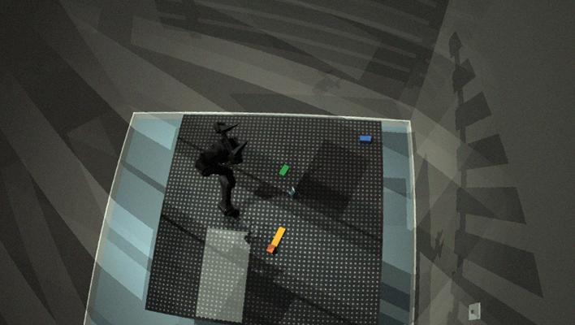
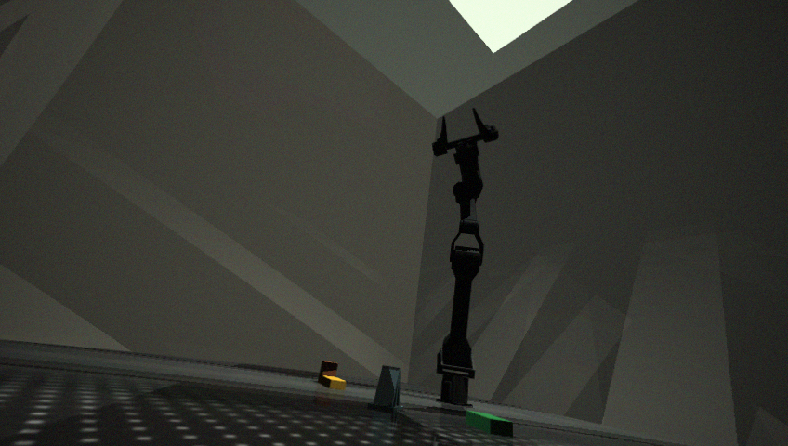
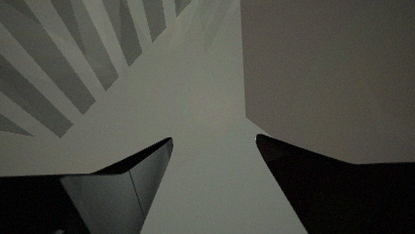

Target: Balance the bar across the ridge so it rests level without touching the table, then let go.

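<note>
A yellow bar (image 1: pixel 278 235) (image 2: pixel 335 382) lies on the dotted dark table top, with a taller orange block (image 1: pixel 270 249) (image 2: pixel 329 369) at one end. The small grey-teal ridge (image 1: pixel 292 192) (image 2: pixel 387 389) stands upright on the table, apart from the bar, with nothing on it. My gripper (image 1: pixel 242 133) (image 2: pixel 458 113) (image 3: pixel 214 139) is open and empty, high above the table at the top of the raised arm, far from the bar and the ridge. Only the two spread fingers and the walls behind them show in the wrist view.
A green block (image 1: pixel 283 169) (image 2: pixel 489 423) lies near the ridge. A blue block (image 1: pixel 365 138) lies near the table top's far right corner in the top view. The arm's base (image 1: pixel 229 211) (image 2: pixel 454 389) stands on the table. Shadows and a bright light patch cross the dotted surface.
</note>
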Available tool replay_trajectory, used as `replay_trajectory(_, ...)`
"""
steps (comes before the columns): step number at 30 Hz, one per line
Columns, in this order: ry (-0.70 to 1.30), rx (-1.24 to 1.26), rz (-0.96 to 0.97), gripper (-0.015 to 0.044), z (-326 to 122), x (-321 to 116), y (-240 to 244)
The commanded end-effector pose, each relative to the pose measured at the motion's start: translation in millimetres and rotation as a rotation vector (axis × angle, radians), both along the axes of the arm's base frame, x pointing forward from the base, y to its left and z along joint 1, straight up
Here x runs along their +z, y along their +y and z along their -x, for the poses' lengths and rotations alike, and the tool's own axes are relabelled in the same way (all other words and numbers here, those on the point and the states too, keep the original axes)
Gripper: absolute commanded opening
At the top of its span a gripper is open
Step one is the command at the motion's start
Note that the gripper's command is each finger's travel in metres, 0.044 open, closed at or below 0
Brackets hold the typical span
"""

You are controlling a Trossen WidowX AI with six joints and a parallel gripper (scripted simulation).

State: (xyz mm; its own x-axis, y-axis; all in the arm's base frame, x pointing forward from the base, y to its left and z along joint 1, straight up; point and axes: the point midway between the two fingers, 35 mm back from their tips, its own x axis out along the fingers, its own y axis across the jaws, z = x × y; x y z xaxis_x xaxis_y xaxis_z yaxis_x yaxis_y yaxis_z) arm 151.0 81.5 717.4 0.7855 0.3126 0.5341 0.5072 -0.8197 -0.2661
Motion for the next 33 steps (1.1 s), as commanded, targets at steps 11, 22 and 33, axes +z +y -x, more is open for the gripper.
replay_trajectory(11, -0.233, 0.085, -0.121, 0.0315, 55.6, 38.7, -32.0)
replay_trajectory(22, -0.467, 0.131, -0.318, 0.0315, 109.1, 65.8, -98.0)
replay_trajectory(33, -0.638, 0.134, -0.557, 0.0315, 139.4, 68.3, -179.9)
